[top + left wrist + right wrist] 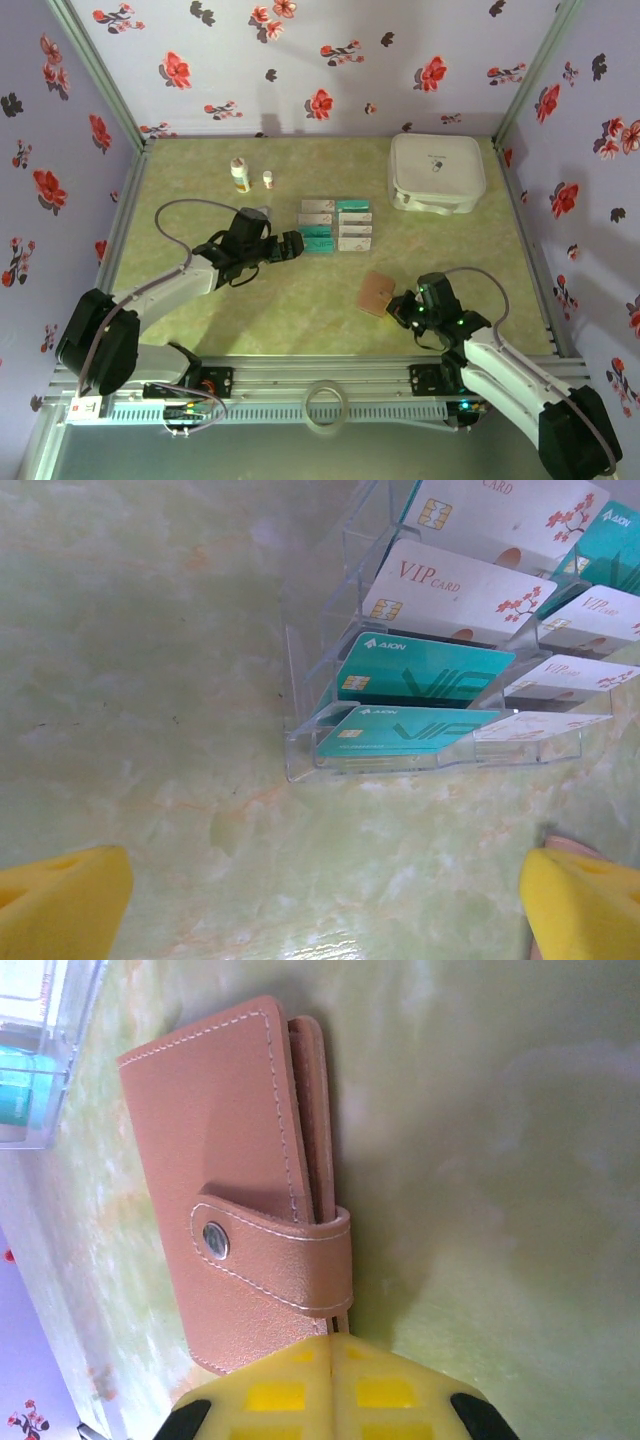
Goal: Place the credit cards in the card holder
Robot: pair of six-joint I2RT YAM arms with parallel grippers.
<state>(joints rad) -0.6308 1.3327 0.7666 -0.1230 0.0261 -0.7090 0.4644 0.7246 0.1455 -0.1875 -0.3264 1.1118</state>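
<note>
Your right gripper (335, 1360) has its yellow pads pressed together at the near end of the pinkish-brown leather-like card holder (240, 1160), which lies flat on the green marbled table (150, 680), just beside the clear plastic compartmented tray (300, 750). You cannot tell whether any leather is caught between the pads. If none is, a forward nudge would probably just slide the holder away. Its strap is fastened by the round metal snap (214, 1240), so no card goes in until you open it. Your left gripper (290, 246) hangs spread wide, holding nothing, at the left side of the tray, where the teal-green credit cards (420, 670) and white VIP cards (455, 590) lean in their slots. Come in too low and a finger may hit the tray wall and shove the whole tray, and a thin card pinched off-centre could twist or slip free
</note>
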